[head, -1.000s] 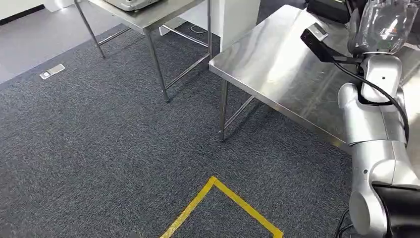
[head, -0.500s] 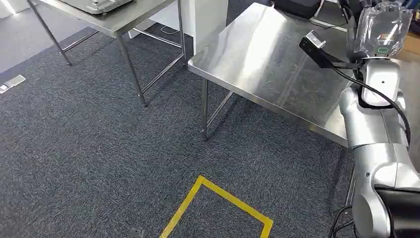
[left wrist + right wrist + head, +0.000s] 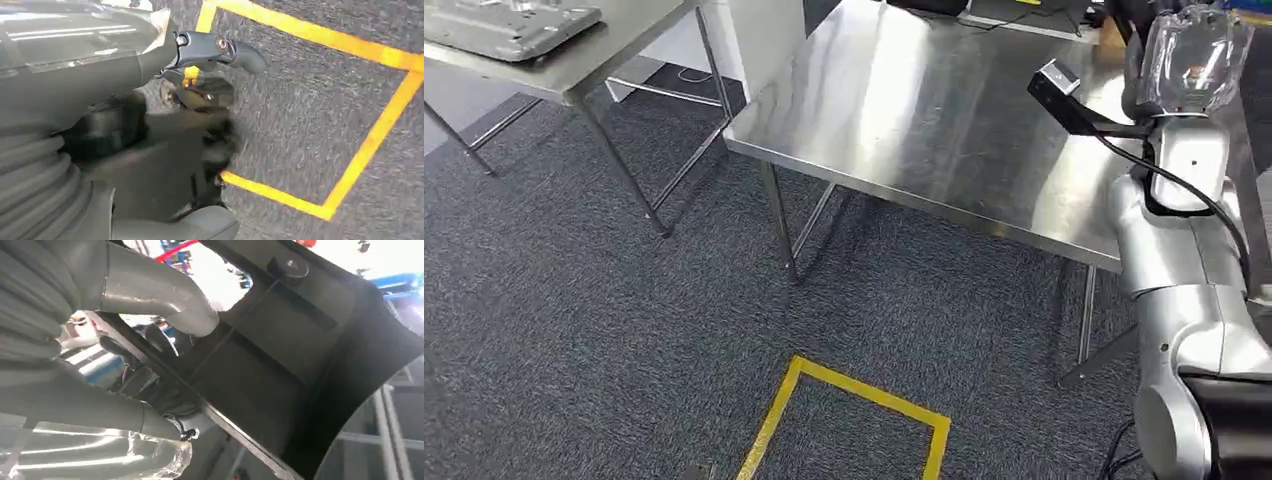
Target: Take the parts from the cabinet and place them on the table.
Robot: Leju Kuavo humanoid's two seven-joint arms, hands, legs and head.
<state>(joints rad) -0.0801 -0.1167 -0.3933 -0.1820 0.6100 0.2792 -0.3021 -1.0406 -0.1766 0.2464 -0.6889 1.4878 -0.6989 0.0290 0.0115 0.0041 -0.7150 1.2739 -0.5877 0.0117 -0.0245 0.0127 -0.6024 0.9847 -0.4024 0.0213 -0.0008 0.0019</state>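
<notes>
The robot's right arm (image 3: pixel 1189 290) is showing rounded silver shells and a black elbow section, with a black cable (image 3: pixel 1184 185) looping past a small black camera bracket (image 3: pixel 1064 95), while the left hand (image 3: pixel 150 120) is showing grey ribbed cover and dark screw-headed fingers.

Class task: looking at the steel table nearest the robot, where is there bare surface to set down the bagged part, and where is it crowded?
The near steel table is bare across its middle and along its front edge, from the left corner to the right arm. Its far edge is crowded with dark equipment and cables. The right hand holds the bagged part above the right end. The other table carries a metal tray.
</notes>
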